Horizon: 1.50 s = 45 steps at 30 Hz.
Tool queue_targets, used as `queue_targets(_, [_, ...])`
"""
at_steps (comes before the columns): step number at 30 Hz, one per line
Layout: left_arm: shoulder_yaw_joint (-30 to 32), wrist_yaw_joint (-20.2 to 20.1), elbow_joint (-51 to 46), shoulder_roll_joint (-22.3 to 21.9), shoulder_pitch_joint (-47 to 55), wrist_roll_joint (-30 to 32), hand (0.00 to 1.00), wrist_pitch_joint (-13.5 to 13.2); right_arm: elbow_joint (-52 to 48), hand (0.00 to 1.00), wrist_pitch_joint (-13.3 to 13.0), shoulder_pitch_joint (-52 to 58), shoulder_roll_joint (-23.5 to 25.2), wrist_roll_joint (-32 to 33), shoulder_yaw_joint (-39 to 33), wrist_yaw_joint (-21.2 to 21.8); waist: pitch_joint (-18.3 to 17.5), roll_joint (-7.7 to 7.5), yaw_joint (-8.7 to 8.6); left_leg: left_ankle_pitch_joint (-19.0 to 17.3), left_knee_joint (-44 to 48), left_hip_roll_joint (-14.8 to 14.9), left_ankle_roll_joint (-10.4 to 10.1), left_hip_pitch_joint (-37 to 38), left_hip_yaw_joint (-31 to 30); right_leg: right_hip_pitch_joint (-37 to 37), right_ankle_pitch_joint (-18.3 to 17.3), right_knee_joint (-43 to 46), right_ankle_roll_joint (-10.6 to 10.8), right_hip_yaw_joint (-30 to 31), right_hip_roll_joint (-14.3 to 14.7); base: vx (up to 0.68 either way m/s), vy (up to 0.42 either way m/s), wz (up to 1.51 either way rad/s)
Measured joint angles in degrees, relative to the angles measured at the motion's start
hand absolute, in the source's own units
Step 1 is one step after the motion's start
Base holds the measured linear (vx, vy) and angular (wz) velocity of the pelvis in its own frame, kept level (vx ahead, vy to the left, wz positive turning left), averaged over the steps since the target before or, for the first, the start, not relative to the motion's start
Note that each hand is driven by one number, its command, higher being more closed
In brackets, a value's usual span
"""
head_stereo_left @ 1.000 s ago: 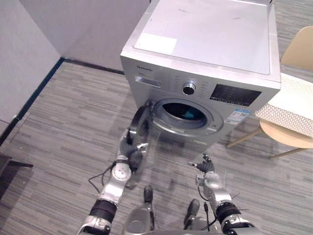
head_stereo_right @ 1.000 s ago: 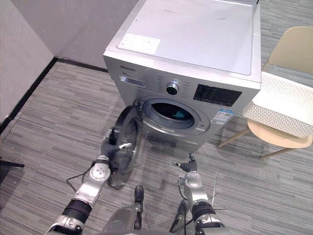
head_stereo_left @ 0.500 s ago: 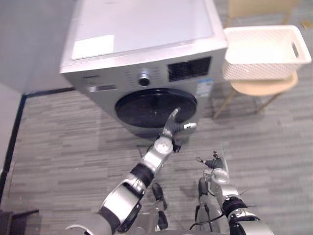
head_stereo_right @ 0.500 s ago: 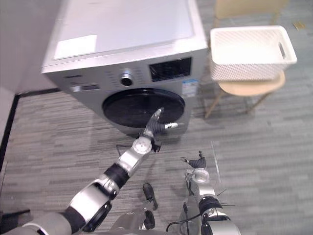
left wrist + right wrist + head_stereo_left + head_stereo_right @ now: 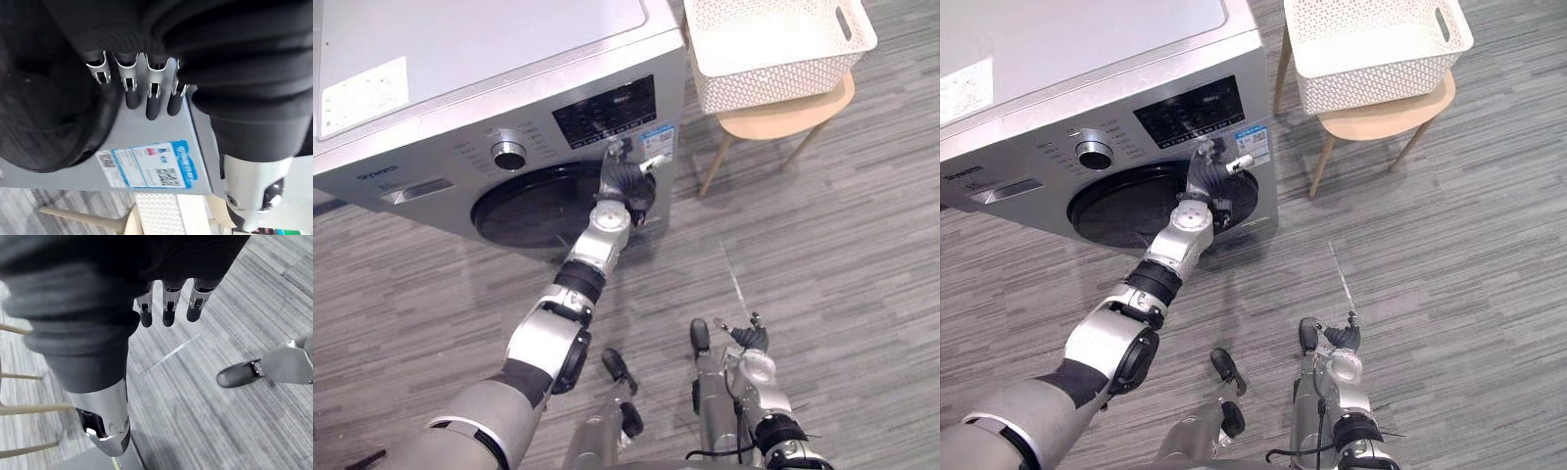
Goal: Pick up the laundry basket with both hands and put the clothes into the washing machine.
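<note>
Closing step, I judge: left robot hand (image 5: 625,184), fingers straight, presses the shut washing machine door (image 5: 533,204) at its rim, right robot hand (image 5: 749,339) hangs relaxed, laundry basket (image 5: 773,44) sits on the chair (image 5: 788,117); next, draw the left back

At frame centre, the left hand (image 5: 625,184) is at the closed door (image 5: 533,204) of the washing machine (image 5: 460,98). At upper right, the laundry basket (image 5: 773,49) sits on a chair (image 5: 781,116).
</note>
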Motion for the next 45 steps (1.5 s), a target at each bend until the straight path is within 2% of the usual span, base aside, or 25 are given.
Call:
queue_targets(4, [-5.4, -2.9, -12.4, 1.8, 18.8, -0.2, 0.0, -1.6, -2.1, 0.0, 0.3, -1.0, -0.5, -0.1, 0.3, 1.3, -0.4, -0.37, 3.4, -1.0, 0.6, -0.1, -1.3, 2.6, -3.5, 2.8, -4.6, 4.8, 0.2, -3.0, -1.1, 0.09, -0.001, 0.49])
queue_targets(8, [-5.3, -8.2, -17.7, 4.8, 33.8, -3.5, 0.0, -3.2, -0.8, 0.0, 0.5, -2.0, -1.7, -1.3, 1.1, 3.3, -1.6, -0.48, 3.44, -0.8, 0.6, -0.1, -1.2, 3.8, -7.3, 7.0, -4.9, 2.7, 0.2, -6.5, -1.1, 0.11, -0.007, 0.4])
queue_targets(11, [-2.9, -11.4, -16.4, 5.6, 39.7, -4.6, 0.0, -3.4, 3.9, 0.0, 0.8, -1.6, -2.6, -3.0, 1.0, 4.1, -2.8, -0.92, 3.48, -0.9, 0.5, -0.5, -1.2, 5.4, -10.5, 11.8, -4.8, 0.2, 0.4, -10.0, -1.2, 0.11, 0.018, 0.56])
queue_targets(15, [6.7, -11.3, -6.1, 5.4, 40.5, -2.9, 0.0, -3.5, 7.9, 0.0, 1.1, -0.7, -2.3, -4.7, 1.1, 5.0, -3.7, -2.34, 4.87, -1.3, 4.6, -1.7, -1.9, 3.5, -15.2, 15.6, -5.0, -0.7, 0.6, -15.7, -2.3, 0.02, 0.035, 0.66])
queue_targets(18, [12.2, -9.8, -0.4, 5.4, 41.1, -2.2, 0.0, -3.2, 8.9, 0.0, 1.0, -0.8, -2.6, -5.2, 0.9, 4.9, -3.7, -2.33, 4.98, -1.9, 7.3, -1.7, -1.7, 0.7, -11.3, 17.4, -5.6, -0.6, 1.4, -21.1, -3.6, -0.1, 0.095, 1.02])
queue_targets(19, [14.3, -9.2, 1.5, 5.7, 41.9, -1.7, 0.0, -2.9, 9.4, 0.0, 1.2, -0.3, -3.1, -5.6, 0.8, 5.0, -3.8, -2.31, 5.12, -4.4, 9.7, 0.1, 1.1, -0.6, -5.0, 18.2, -6.2, -0.4, 1.9, -23.5, -3.9, -0.08, 0.119, 1.06])
queue_targets(20, [16.5, -8.4, 3.4, 6.0, 42.7, -0.5, 0.0, -2.5, 8.6, 0.0, 1.2, 1.0, -4.0, -6.0, 1.1, 5.1, -3.8, -2.51, 5.36, -5.0, 11.9, 1.0, 2.0, -1.7, -1.4, 19.2, -6.8, -0.3, 2.4, -25.1, -4.3, -0.05, 0.107, 0.95])
queue_targets(22, [19.6, -7.9, 4.8, 6.9, 45.5, 0.5, 0.0, -1.9, 6.1, 0.0, 1.2, 3.9, -5.6, -6.9, 1.1, 6.8, -3.9, -3.02, 7.01, -6.4, 13.8, 0.3, 2.8, -2.7, -1.3, 19.4, -7.4, 0.0, 3.4, -25.2, -5.2, 0.02, 0.115, 0.42])
queue_targets(23, [21.6, -7.4, 5.8, 7.4, 47.5, 2.1, 0.0, -1.8, 5.9, 0.0, -0.4, 5.3, -7.4, -9.2, 0.9, 8.1, -3.9, -3.22, 7.44, -7.6, 15.2, -0.5, 3.6, -3.2, -1.3, 19.4, -7.7, 0.4, 3.9, -24.9, -5.9, 0.05, 0.136, 0.18])
queue_targets(25, [23.2, -7.3, 6.9, 7.9, 49.6, 2.7, 0.0, -1.6, 6.7, 0.0, -1.1, 6.9, -8.7, -9.9, -0.2, 8.9, -3.9, -3.5, 8.01, -9.3, 16.8, -1.8, 4.4, -3.4, -1.6, 19.9, -8.6, 1.3, 5.3, -25.1, -7.4, 0.09, 0.16, 0.31])
queue_targets(26, [25.2, -7.3, 7.0, 8.1, 52.0, 3.0, 0.0, -1.5, 7.5, 0.0, -0.8, 8.4, -9.4, -9.4, -0.6, 10.2, -3.9, -4.22, 7.92, -11.9, 19.6, -3.0, 4.9, -3.9, -1.7, 20.6, -10.1, 3.1, 7.2, -26.2, -9.6, 0.14, 0.205, 0.45])
queue_targets(28, [26.4, -7.3, 7.0, 8.1, 53.6, 3.3, 0.0, -1.4, 7.5, 0.0, -0.7, 10.0, -9.6, -9.4, -0.2, 11.5, -4.1, -5.78, 7.92, -14.1, 22.5, -4.4, 6.1, -4.6, -1.7, 20.5, -11.0, 6.9, 8.0, -26.6, -12.5, 0.15, 0.165, 0.4])
queue_targets(29, [26.9, -7.2, 7.0, 8.1, 54.6, 3.3, 0.0, -1.2, 7.5, 0.0, -0.5, 10.6, -9.5, -9.4, 0.0, 12.4, -4.2, -6.27, 7.86, -15.7, 24.1, -5.8, 6.7, -4.5, -3.1, 19.9, -12.3, 13.0, 5.8, -26.3, -15.1, 0.19, 0.14, 0.53])
queue_targets(30, [26.8, -7.2, 6.9, 7.7, 54.7, 3.3, 0.0, -1.2, 7.5, 0.0, -0.4, 10.6, -9.4, -9.4, 0.5, 12.7, -4.2, -6.31, 7.65, -16.3, 24.3, -6.6, 7.7, -4.0, -4.8, 16.4, -11.0, 22.6, -0.7, -23.9, -17.6, 0.21, 0.143, 0.61])
queue_targets(31, [26.8, -7.2, 6.7, 7.6, 54.7, 3.3, 0.0, -1.2, 7.4, 0.0, -0.4, 10.6, -9.4, -9.4, 1.3, 13.0, -4.2, -6.26, 7.6, -16.5, 24.1, -6.9, 8.0, -3.3, -5.9, 14.4, -9.0, 27.5, -3.8, -21.1, -18.2, 0.24, 0.181, 0.84])
queue_targets(32, [26.8, -7.2, 6.3, 8.1, 54.4, 3.2, 0.0, -1.3, 6.9, 0.0, -0.5, 10.6, -8.7, -9.5, 2.6, 13.6, -4.0, -6.27, 7.45, -16.8, 23.7, -7.4, 8.5, -1.6, -8.8, 10.6, -8.2, 36.1, -4.4, -14.3, -17.2, 0.26, 0.147, 1.07])
queue_targets(33, [26.8, -7.1, 5.9, 8.6, 53.9, 3.2, 0.0, -1.3, 6.8, 0.0, -0.9, 10.3, -7.7, -9.5, 2.8, 13.6, -3.6, -6.03, 6.49, -16.8, 23.2, -7.7, 9.2, -0.2, -12.2, 8.0, -13.3, 40.5, -2.8, -9.8, -12.9, 0.26, 0.108, 1.21])
queue_targets(35, [26.7, -6.9, 4.9, 8.6, 53.2, 2.1, 0.0, -1.3, 4.7, 0.0, -1.3, 10.1, -7.4, -9.5, 3.9, 13.5, -3.5, -7.19, 6.07, -16.9, 21.4, -9.3, 9.4, 2.9, -16.2, 4.3, -18.1, 40.7, -2.8, -5.4, -6.9, 0.29, 0.006, 1.25])
queue_targets(37, [26.0, -6.4, 4.0, 8.1, 52.5, 1.6, 0.0, -1.5, 2.2, 0.0, -1.6, 10.3, -7.5, -9.6, 4.5, 13.3, -3.3, -8.11, 5.62, -17.5, 20.8, -11.8, 9.8, 5.0, -20.1, -0.7, -19.1, 37.3, -2.0, -1.8, -2.9, 0.34, -0.015, 1.3])
queue_targets(39, [25.7, -6.1, 3.9, 7.2, 51.1, 1.4, 0.0, -1.6, 0.2, 0.0, -1.6, 10.5, -7.4, -9.7, 4.5, 13.2, -2.9, -7.66, 4.52, -18.1, 21.0, -13.7, 10.3, 6.7, -24.5, -5.1, -18.1, 30.3, -0.5, 4.2, 1.2, 0.29, -0.05, 1.44])
queue_targets(40, [25.5, -5.9, 3.9, 6.7, 50.2, 0.9, 0.0, -1.9, 0.0, 0.0, -1.5, 10.7, -7.4, -10.3, 4.6, 13.2, -2.6, -7.71, 4.52, -18.8, 21.6, -14.8, 10.0, 8.0, -27.6, -6.3, -16.5, 24.4, 1.5, 8.5, 3.2, 0.35, -0.098, 1.54])
queue_targets(41, [25.4, -5.9, 3.5, 6.2, 49.5, 0.9, 0.0, -2.0, 0.2, 0.0, -1.3, 10.9, -7.4, -11.1, 4.6, 13.2, -2.0, -7.37, 4.89, -20.2, 22.6, -15.5, 9.2, 9.4, -30.3, -6.3, -14.1, 18.4, 0.7, 12.0, 4.3, 0.35, -0.117, 1.45])
queue_targets(43, [24.2, -5.7, 3.0, 6.2, 49.6, 1.0, 0.0, -2.5, 0.1, 0.0, -1.1, 11.6, -7.2, -11.5, 5.1, 13.1, -2.0, -7.72, 4.76, -22.6, 24.6, -17.0, 7.9, 10.6, -34.5, -6.3, -11.2, 15.7, 0.1, 14.8, 3.4, 0.41, -0.207, 1.64])
queue_targets(44, [23.6, -5.7, 2.8, 5.7, 49.6, 1.0, 0.0, -2.7, 0.1, 0.0, -0.9, 12.0, -7.1, -12.0, 5.1, 13.1, -2.2, -7.85, 4.74, -24.4, 26.4, -17.2, 6.4, 11.4, -37.6, -5.4, -5.8, 16.7, -0.1, 13.3, 2.2, 0.46, -0.279, 1.71])
queue_targets(45, [23.7, -5.7, 2.7, 5.7, 49.7, 1.0, 0.0, -2.7, 0.0, 0.0, -0.9, 12.1, -7.1, -12.1, 5.2, 13.2, -2.3, -7.58, 4.82, -25.0, 27.4, -16.8, 5.3, 11.7, -37.8, -4.9, -3.7, 17.0, -1.4, 11.5, 1.8, 0.56, -0.335, 1.58])
